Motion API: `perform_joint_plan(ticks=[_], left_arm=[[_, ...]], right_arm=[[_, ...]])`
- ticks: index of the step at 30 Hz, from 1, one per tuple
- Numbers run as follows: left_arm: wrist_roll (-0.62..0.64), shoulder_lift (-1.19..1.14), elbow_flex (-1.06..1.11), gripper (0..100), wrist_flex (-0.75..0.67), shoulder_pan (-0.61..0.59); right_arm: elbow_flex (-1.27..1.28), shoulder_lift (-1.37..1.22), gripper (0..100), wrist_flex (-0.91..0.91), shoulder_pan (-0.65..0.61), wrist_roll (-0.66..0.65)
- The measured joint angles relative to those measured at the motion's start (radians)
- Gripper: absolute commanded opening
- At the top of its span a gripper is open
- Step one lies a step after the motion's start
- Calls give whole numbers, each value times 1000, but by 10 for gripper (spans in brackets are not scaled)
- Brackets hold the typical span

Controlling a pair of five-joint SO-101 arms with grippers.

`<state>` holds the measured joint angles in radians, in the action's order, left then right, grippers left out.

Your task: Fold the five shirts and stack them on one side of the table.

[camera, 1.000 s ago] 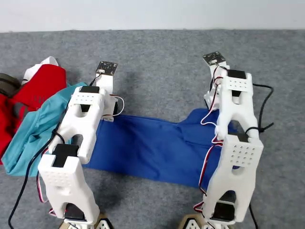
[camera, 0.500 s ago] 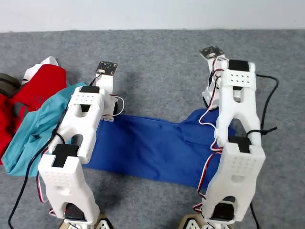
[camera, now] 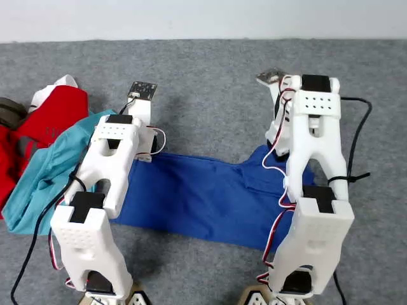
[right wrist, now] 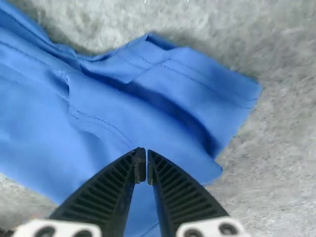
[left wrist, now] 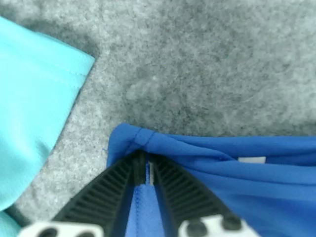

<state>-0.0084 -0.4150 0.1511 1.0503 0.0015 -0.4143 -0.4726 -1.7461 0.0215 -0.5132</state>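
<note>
A blue shirt [camera: 203,197] lies folded into a long band across the grey table between the two arms. My left gripper [left wrist: 147,165] is shut on the blue shirt [left wrist: 222,168] at its far left corner, with cloth pinched between the black ridged fingers. In the high view the left gripper [camera: 149,152] sits at that corner. My right gripper [right wrist: 146,165] is shut with nothing in it, hanging above the blue shirt [right wrist: 98,113] near its right end. From above, the right gripper [camera: 275,136] is over the shirt's far right corner.
A teal shirt [camera: 38,178] lies crumpled at the left, partly under the left arm, its edge close to the blue corner [left wrist: 29,98]. Behind it are a red shirt [camera: 54,114], a white garment [camera: 63,82] and a dark one [camera: 9,111]. Bare grey felt lies beyond the blue shirt.
The right arm has lifted its gripper higher, and its wrist has swung slightly left over the shirt's right end. The left arm has kept still.
</note>
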Motion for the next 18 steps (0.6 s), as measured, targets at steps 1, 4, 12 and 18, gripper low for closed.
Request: perform_joint_plan(ticks=[1,4,12,18], left_arm=[[0,0,0,18,0,0],[0,0,0,18,0,0],[0,0,0,18,0,0],[0,0,0,18,0,0]], right_arm=[[25,0,15,0,-2,0],[75,0,72,69,-2,11],[83,0,282,293,41,120],[83,-28,200,359,40,72]])
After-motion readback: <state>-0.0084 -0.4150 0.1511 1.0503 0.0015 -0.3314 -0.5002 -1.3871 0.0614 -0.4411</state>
